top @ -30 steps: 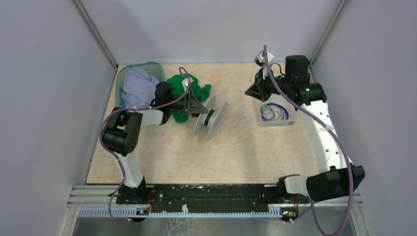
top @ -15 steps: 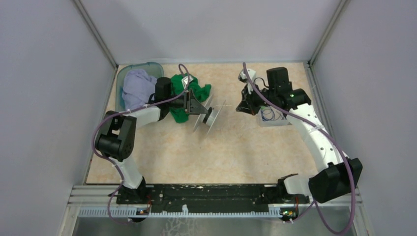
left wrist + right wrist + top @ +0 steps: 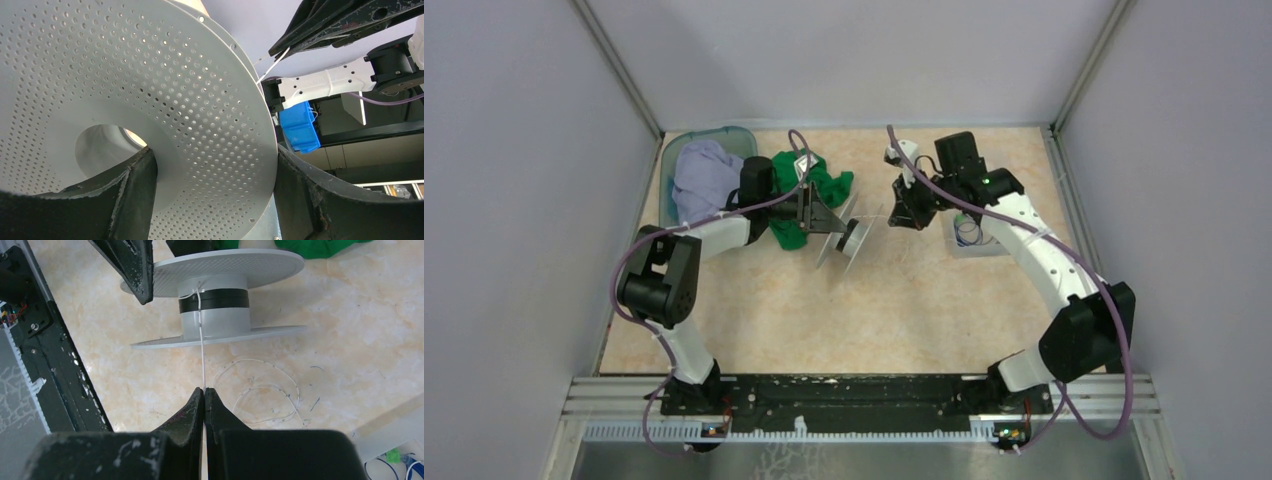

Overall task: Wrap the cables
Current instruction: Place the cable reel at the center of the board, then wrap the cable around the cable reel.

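Observation:
A round pale-grey spool (image 3: 852, 235) with perforated flanges hangs tilted at mid-table. My left gripper (image 3: 834, 225) holds it, one finger in the hub hole and the other at the flange rim (image 3: 150, 75). My right gripper (image 3: 205, 390) is shut on the hair-thin whitish cable (image 3: 202, 350). That cable runs taut from the fingertips to the spool's core (image 3: 215, 307). More of it lies in loose loops (image 3: 270, 390) on the table. The dark blue cable (image 3: 969, 235) with a green bit (image 3: 392, 456) lies coiled in a white tray (image 3: 984, 248), to the right of my right gripper (image 3: 892, 220).
A green cloth (image 3: 809, 190) lies bunched behind the spool, under my left arm. A teal bin (image 3: 669, 150) at the back left holds a lavender cloth (image 3: 704, 170). A black rail (image 3: 854, 390) runs along the near edge. Grey walls close in both sides.
My right arm has swung left from above the white tray toward the spool, staying shut. The spool in my left gripper has tilted and now shows narrower.

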`<control>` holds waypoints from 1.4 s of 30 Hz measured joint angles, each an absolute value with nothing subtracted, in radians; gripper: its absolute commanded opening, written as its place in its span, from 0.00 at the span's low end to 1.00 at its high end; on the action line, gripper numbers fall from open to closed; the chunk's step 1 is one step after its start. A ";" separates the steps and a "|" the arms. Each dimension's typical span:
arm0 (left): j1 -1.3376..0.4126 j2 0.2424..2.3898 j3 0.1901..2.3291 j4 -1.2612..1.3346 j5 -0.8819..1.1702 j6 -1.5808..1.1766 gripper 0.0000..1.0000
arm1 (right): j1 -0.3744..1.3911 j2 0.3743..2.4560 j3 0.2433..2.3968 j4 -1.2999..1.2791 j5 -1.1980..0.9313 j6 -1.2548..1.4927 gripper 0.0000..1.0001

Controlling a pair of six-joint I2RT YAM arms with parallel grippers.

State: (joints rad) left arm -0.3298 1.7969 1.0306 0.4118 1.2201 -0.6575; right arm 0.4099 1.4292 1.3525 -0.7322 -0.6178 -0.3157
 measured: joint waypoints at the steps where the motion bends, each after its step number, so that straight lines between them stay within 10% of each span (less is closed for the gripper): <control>1: -0.330 1.797 1.031 0.413 1.222 -0.659 0.77 | 0.410 1.438 1.359 -0.731 -0.614 -0.312 0.00; 16: -0.321 1.808 1.036 0.403 1.228 -0.664 1.00 | 0.437 1.471 1.409 -0.736 -0.603 -0.295 0.00; 42: -0.316 1.813 1.174 0.002 1.111 -0.390 0.91 | 0.470 1.547 1.475 -0.752 -0.591 -0.278 0.00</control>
State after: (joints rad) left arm -0.3161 1.8130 1.1736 0.0021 1.1107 -0.3897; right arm 0.4698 1.5467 1.4754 -0.7521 -0.5907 -0.2775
